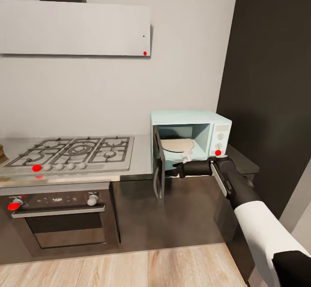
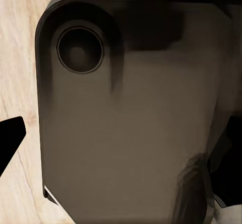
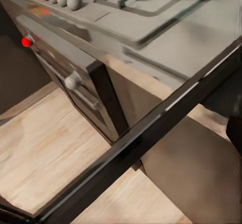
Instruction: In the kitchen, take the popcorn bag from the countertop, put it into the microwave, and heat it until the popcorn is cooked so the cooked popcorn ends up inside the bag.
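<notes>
Kitchen counter | microwave [image 1: 190, 136] door open, empty | your right gripper [image 1: 183, 169] at door, grip unclear | fetch bag next

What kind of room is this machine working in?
A home-style kitchen, rendered in simulation: there is a gas hob set in a steel countertop, a built-in oven beneath it, and a mint-blue microwave with its door open beside the robot's right gripper.
</notes>
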Motion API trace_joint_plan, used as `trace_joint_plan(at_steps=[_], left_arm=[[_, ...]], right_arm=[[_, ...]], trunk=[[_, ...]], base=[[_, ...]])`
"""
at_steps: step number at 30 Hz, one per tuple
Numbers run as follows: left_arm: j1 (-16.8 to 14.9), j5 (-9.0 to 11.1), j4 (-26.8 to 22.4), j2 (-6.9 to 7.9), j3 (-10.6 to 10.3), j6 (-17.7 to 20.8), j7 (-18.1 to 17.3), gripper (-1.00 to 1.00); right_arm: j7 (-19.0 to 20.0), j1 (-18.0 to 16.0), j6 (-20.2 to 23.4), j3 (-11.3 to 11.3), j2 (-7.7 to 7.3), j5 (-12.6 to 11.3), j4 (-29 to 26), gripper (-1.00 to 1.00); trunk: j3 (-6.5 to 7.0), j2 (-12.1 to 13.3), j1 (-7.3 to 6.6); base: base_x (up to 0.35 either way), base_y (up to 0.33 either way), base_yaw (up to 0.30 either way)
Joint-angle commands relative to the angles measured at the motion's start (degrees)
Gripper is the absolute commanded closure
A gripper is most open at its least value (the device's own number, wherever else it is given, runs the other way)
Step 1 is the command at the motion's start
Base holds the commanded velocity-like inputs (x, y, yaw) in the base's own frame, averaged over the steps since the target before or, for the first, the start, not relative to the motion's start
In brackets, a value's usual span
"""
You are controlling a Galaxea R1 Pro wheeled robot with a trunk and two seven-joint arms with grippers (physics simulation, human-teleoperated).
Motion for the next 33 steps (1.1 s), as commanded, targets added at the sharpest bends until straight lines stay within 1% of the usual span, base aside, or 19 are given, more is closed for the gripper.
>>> trace_joint_plan(at_steps=[1, 3, 6, 7, 9, 10, 12, 14, 17, 18, 22, 24, 25, 26, 27, 29, 31, 32, 33], left_arm=[[0.0, 0.4, -0.1, -0.01, 0.0, 0.0, 0.0, -1.00], [0.0, 0.4, -0.1, -0.01, 0.0, 0.0, 0.0, -1.00], [0.0, 0.4, 0.0, -0.03, 0.0, 0.0, 0.0, -1.00], [0.0, 0.4, 0.0, -0.03, 0.0, 0.0, 0.0, -1.00], [0.0, 0.4, 0.0, -0.06, 0.0, 0.0, 0.0, -1.00], [0.0, 0.4, 0.0, -0.06, 0.0, 0.0, 0.0, -1.00], [0.0, 0.4, 0.0, -0.09, 0.0, 0.0, 0.0, -1.00], [0.0, 0.5, 0.0, -0.09, 0.0, 0.0, 0.0, -1.00], [0.0, 0.4, 0.0, -0.10, 0.0, 0.0, 0.0, -1.00], [0.0, 0.4, 0.0, -0.10, 0.0, 0.0, 0.0, -1.00], [0.0, 0.5, 0.0, -0.10, 0.0, 0.0, 0.0, -1.00], [0.0, 0.5, 0.0, -0.10, 0.0, 0.0, 0.0, -1.00], [0.0, 0.5, 0.0, -0.10, 0.0, 0.0, 0.0, -1.00], [0.0, 0.5, 0.0, -0.10, 0.0, 0.0, 0.0, -1.00], [0.0, 0.5, 0.0, -0.10, 0.0, 0.0, 0.0, -1.00], [0.0, 0.5, 0.0, -0.10, 0.0, 0.0, 0.0, -1.00], [0.0, 0.5, 0.0, -0.10, 0.0, 0.0, 0.0, -1.00], [0.0, 0.5, 0.0, -0.10, 0.0, 0.0, 0.0, -1.00], [0.0, 0.5, 0.0, -0.10, 0.0, 0.0, 0.0, -1.00]], right_arm=[[0.1, 0.0, 0.3, -0.1, 3.00, 0.8, 0.0, -1.00], [-1.2, 0.0, 0.2, -0.2, 2.92, 1.5, 0.1, -1.00], [-5.9, 0.0, 0.2, -0.7, 0.51, 1.7, 0.1, -1.00], [-8.0, 0.0, 0.2, -1.6, -0.33, 1.8, 0.1, -1.00], [-11.1, 0.0, 0.2, -3.4, -0.85, 1.8, 0.1, -1.00], [-13.7, 0.0, 0.1, -4.7, -1.03, 1.8, 0.1, -1.00], [-18.0, 0.0, 0.1, -6.0, -1.17, 1.9, 0.1, -1.00], [-20.3, 0.0, 0.1, -6.3, -1.21, 1.9, 0.2, -1.00], [-24.6, 0.0, -0.2, -6.4, -1.18, 1.9, 2.9, -1.00], [-28.8, 0.0, -2.0, -6.5, -1.12, 1.8, 4.9, -1.00], [-32.6, 0.0, -4.3, -6.4, -0.77, 1.7, 7.7, -1.00], [-33.0, 0.0, -4.6, -6.5, -1.02, 1.8, 12.3, -1.00], [-33.1, 0.0, -4.7, -6.5, -1.15, 1.9, 16.2, -1.00], [-33.9, 0.0, -4.8, -6.4, -1.21, 1.9, 22.4, -1.00], [-34.6, 0.0, -4.9, -6.4, -1.25, 2.0, 25.6, -1.00], [-37.9, 0.0, -5.9, -6.3, -1.23, 2.1, 35.6, -1.00], [-40.7, 0.0, -9.2, -6.2, -1.23, 2.1, 42.7, -1.00], [-43.7, 0.0, -14.4, -6.1, -1.23, 2.0, 50.2, -1.00], [-45.7, 0.0, -18.5, -6.1, -1.27, 2.0, 53.7, -1.00]], trunk=[[-0.06, 0.0, 0.00], [-0.06, 0.0, 0.00], [-0.06, 0.0, 0.00], [-0.06, 0.0, 0.00], [-0.06, 0.0, 0.00], [-0.06, 0.0, 0.00], [-0.06, 0.0, 0.00], [-0.06, 0.0, 0.00], [-0.06, 0.0, 0.00], [-0.06, 0.0, 0.00], [-0.06, 0.0, 0.00], [-0.06, 0.0, 0.00], [-0.06, 0.0, 0.00], [-0.06, 0.0, 0.00], [-0.06, 0.0, 0.00], [-0.06, 0.0, 0.00], [-0.06, 0.0, 0.00], [-0.06, 0.0, 0.00], [-0.06, 0.0, 0.00]], base=[[0.000, 0.000, 0.000], [0.000, 0.000, 0.000], [0.000, 0.000, 0.000], [0.000, 0.000, 0.000], [0.000, 0.000, 0.000], [0.000, 0.000, 0.000], [0.000, 0.000, 0.000], [0.000, 0.000, 0.000], [0.000, 0.000, 0.000], [0.000, 0.000, 0.000], [0.000, 0.000, 0.000], [0.000, 0.000, 0.000], [0.000, 0.000, 0.000], [0.000, 0.000, 0.000], [0.000, 0.000, 0.000], [0.000, 0.000, 0.000], [0.000, 0.000, 0.000], [0.000, 0.000, 0.000], [0.000, 0.000, 0.000]])
